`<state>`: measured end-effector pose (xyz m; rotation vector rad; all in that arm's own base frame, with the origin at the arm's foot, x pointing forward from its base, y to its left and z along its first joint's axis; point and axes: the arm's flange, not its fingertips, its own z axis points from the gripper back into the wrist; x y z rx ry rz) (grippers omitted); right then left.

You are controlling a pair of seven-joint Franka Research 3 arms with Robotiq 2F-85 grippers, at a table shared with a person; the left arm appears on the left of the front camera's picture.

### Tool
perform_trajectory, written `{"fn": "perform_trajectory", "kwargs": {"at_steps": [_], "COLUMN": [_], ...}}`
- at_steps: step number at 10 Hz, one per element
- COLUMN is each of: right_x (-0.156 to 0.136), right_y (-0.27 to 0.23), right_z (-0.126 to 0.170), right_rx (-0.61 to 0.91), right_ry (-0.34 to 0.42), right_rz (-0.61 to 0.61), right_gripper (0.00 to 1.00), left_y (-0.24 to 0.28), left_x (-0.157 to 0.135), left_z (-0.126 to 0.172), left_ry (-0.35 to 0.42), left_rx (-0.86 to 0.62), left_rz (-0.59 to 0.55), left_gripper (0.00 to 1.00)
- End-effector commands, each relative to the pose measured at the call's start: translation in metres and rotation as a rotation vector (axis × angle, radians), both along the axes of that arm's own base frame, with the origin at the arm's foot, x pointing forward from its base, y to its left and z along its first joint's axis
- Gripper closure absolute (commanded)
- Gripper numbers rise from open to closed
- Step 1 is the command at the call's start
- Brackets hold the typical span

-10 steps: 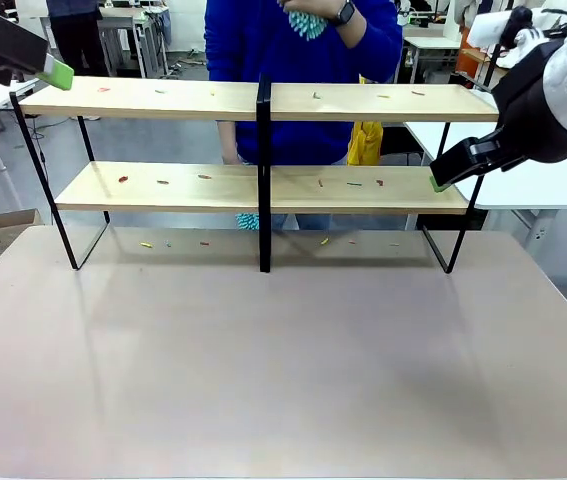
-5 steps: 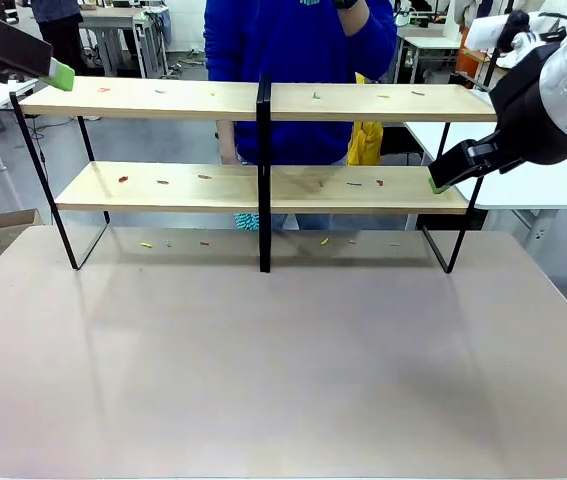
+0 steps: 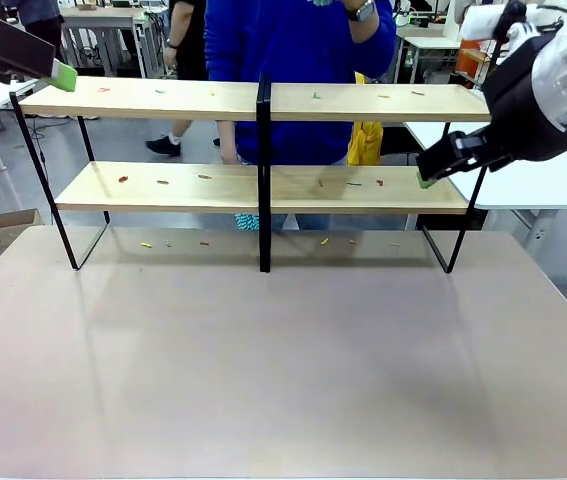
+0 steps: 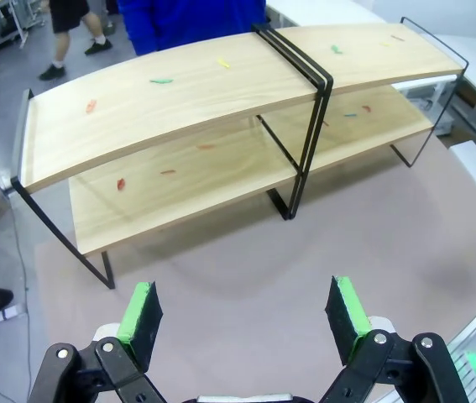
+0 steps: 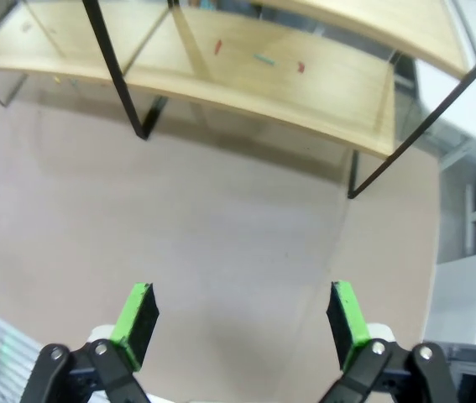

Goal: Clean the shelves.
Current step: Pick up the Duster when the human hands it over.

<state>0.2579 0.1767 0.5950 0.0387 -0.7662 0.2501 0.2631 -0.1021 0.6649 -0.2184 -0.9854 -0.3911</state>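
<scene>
1. Spanning the far half of the worktop [image 3: 283,360], the shelves [image 3: 163,98] run almost from the left edge of the front view to the right. The near worktop, in the lower frame, is open room.
2. The thin black frame meets the worktop at both ends, and the black centre post [image 3: 263,170] stands mid-frame.
3. Two long light wooden boards lie one above the other. Small coloured scraps [image 3: 123,179] in red, green and yellow dot both boards, and more lie on the worktop beneath.
4. A person in a blue top [image 3: 293,50] stands behind the shelves at top centre.
5. The left gripper [image 4: 246,315] hangs at the upper left of the front view, above the shelves' left end and apart from it. Its green pads are spread wide with nothing between them.
6. The right gripper [image 5: 242,315] comes in from the upper right, level with the lower board's right end. Its own view shows it apart from the shelves, fully spread and empty.
</scene>
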Motion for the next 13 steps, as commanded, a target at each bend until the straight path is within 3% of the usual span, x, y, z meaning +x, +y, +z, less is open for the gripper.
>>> {"fn": "perform_trajectory", "kwargs": {"at_steps": [1, 6, 9, 13], "right_x": [-0.021, -0.043, -0.045, -0.025], "right_y": [0.025, 0.031, 0.024, 0.007], "right_z": [0.014, 0.025, 0.04, 0.058], "right_rx": [0.055, 0.061, 0.053, 0.041], "right_ry": [-0.008, -0.055, -0.208, -0.227], "right_rz": [-0.111, -0.134, -0.021, 0.105], "right_gripper": [0.0, 0.0, 0.0, 0.0], "left_y": [0.002, 0.002, 0.002, 0.002], "left_x": [0.0, 0.0, 0.0, 0.0], "left_z": [0.001, 0.001, 0.001, 0.001], "left_ry": [0.0, 0.0, 0.0, 0.0], "left_rx": [-0.002, -0.002, -0.002, -0.002], "left_rz": [0.002, 0.002, 0.002, 0.002], "left_gripper": [0.0, 0.0, 0.0, 0.0]}}
